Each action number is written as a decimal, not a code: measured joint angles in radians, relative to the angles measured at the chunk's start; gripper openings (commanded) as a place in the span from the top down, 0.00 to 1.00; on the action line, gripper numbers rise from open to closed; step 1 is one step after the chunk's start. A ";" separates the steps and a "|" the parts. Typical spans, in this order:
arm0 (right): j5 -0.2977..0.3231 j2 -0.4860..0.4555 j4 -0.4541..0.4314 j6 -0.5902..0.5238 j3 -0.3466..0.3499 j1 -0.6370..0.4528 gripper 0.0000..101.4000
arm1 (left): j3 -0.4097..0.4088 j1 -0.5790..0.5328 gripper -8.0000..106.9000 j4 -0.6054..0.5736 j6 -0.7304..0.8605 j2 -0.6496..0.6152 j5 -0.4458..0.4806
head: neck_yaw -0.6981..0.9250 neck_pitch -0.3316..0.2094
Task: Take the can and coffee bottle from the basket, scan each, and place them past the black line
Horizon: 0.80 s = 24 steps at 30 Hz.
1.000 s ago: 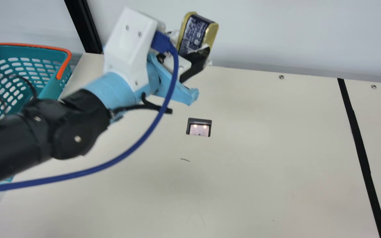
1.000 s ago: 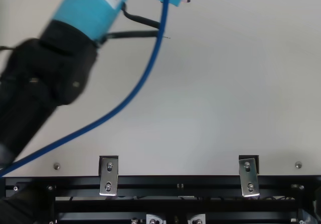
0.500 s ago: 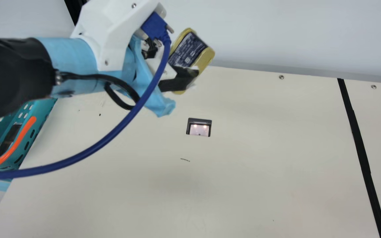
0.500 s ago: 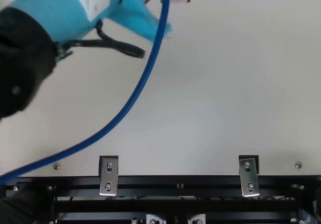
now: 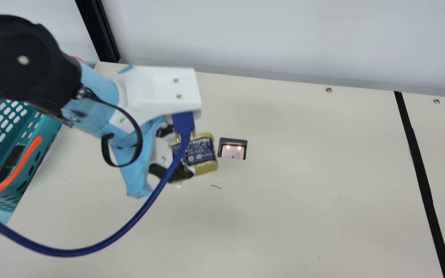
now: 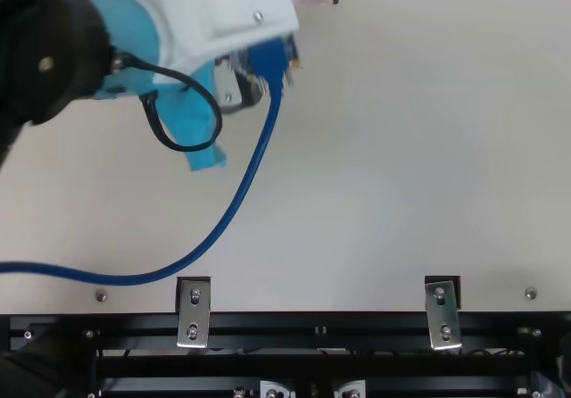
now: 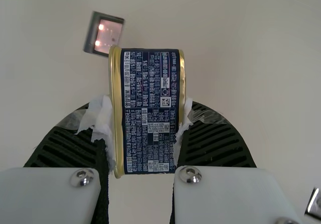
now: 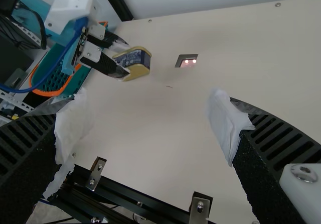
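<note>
At the far left of the main view we see the basket [image 5: 50, 129], cut off by the edge and partly covered by our left arm [image 5: 23, 60]; something dark lies inside it, too poorly shown for us to name. The arm itself runs out of the picture. The blue cable [image 5: 66, 253] loops down and crosses in front of the left gripper [image 5: 185, 164] and part of the can [image 5: 203, 150]. From the top, the housing and plug hide most of the can, leaving us a sliver.

Our left fingers [image 7: 213, 141] are clamped on the can's two gold-edged sides, with torn white padding pressed between. The can sits lengthwise between them, its printed blue face toward the wrist camera and one end sticking out past the fingertips. We hold it over the worktop [image 5: 303, 193], on the basket side of the scanner [image 5: 233, 150] and near it; we cannot tell how high.

The black line [image 5: 419, 170] runs down well to the right of the scanner, its near end cut off.

In the right wrist view, our right gripper [image 8: 148, 108] has its fingers wide apart, with nothing between them.
</note>
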 measured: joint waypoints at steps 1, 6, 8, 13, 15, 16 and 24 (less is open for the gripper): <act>0.000 0.000 0.000 0.000 0.000 0.000 0.00 | -0.005 -0.008 0.84 0.010 0.018 0.015 0.016 | 0.000 0.000; 0.000 0.000 0.000 0.000 0.000 0.000 0.00 | -0.042 -0.051 0.84 0.023 0.068 0.092 0.025 | 0.000 0.000; 0.000 0.000 0.000 0.000 0.000 0.000 0.00 | -0.057 -0.068 0.84 0.020 0.074 0.124 0.017 | 0.000 0.000; 0.000 0.000 0.000 0.000 0.000 0.000 0.00 | -0.094 -0.120 0.84 0.003 0.085 0.213 -0.007 | 0.000 0.000; 0.000 0.000 0.000 0.000 0.000 0.000 0.00 | -0.103 -0.137 0.84 -0.003 0.092 0.245 -0.017 | 0.000 0.000; 0.000 0.000 0.000 0.000 0.000 0.000 0.00 | -0.105 -0.144 0.84 -0.005 0.092 0.260 -0.022 | 0.000 0.000; 0.000 0.000 0.000 0.000 0.000 0.000 0.00 | -0.105 -0.183 0.15 -0.016 0.113 0.329 -0.063 | 0.000 0.000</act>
